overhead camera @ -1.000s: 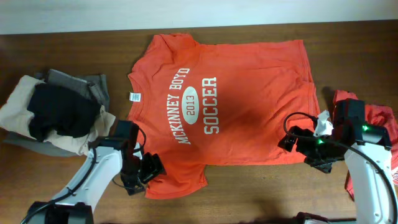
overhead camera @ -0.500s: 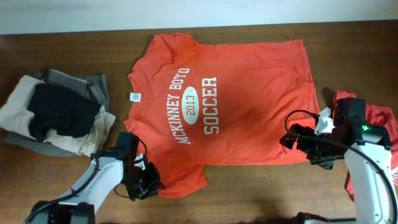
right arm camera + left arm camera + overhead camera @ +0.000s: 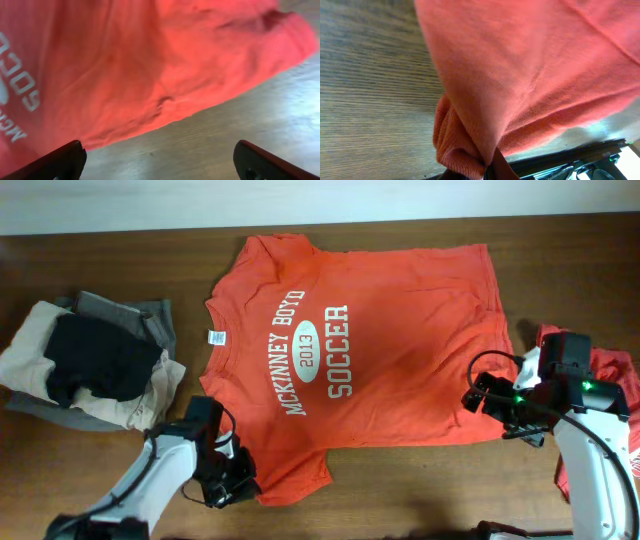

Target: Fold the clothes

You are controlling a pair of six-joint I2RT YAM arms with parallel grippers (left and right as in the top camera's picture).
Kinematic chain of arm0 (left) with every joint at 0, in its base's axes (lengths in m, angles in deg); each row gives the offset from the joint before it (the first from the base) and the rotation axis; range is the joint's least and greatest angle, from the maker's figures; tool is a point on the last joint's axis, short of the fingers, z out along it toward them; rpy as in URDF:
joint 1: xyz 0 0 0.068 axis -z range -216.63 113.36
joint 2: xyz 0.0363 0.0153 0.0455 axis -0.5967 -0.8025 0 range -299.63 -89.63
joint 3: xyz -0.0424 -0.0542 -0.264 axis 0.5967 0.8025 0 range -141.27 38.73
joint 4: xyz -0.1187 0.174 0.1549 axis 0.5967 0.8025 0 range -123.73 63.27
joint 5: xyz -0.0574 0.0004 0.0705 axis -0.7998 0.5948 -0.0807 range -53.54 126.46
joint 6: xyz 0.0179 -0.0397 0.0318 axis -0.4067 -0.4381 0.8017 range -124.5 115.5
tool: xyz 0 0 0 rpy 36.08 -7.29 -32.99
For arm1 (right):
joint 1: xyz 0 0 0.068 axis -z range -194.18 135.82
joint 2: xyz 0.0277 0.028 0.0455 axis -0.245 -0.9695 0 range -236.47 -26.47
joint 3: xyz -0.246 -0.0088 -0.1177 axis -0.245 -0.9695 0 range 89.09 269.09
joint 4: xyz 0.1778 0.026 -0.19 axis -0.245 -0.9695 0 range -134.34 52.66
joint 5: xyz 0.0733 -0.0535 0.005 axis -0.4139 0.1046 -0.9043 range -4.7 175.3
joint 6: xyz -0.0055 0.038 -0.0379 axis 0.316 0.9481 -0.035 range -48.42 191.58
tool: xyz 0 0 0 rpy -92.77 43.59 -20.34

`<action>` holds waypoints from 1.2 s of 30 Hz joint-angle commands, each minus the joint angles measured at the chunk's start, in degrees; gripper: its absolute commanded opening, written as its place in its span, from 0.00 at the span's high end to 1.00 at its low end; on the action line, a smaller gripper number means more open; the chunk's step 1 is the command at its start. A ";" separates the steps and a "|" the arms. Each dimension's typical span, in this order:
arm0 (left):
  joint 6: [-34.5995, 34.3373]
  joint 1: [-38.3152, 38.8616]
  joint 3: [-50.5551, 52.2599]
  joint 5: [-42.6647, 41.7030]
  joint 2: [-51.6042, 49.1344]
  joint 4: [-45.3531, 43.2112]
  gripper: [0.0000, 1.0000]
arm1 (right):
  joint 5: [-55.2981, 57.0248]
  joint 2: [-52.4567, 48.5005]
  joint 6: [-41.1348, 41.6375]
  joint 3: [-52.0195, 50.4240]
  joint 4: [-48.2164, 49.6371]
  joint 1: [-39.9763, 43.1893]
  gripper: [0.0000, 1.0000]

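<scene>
The orange-red T-shirt of the clothes lies flat on the table, its white "McKinney Boyd 2013 Soccer" print facing up. My left gripper sits at the shirt's near-left sleeve and is shut on a bunched fold of that cloth. My right gripper stands open at the shirt's near-right hem corner. In the right wrist view its fingertips are wide apart over bare wood, with the hem just beyond them. A second red garment lies at the right edge, partly under the right arm.
A pile of beige, black and grey clothes sits at the left. The wooden table has bare wood along its near edge, and a pale wall borders its far side.
The left gripper has closed on the sleeve cloth and slid a little toward the near edge. The right gripper has shifted slightly right, staying open.
</scene>
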 commanded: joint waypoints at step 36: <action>7.02 0.04 -3.58 5.01 6.91 -0.04 0.91 | 1.49 -25.79 2.45 -0.87 8.41 18.45 0.96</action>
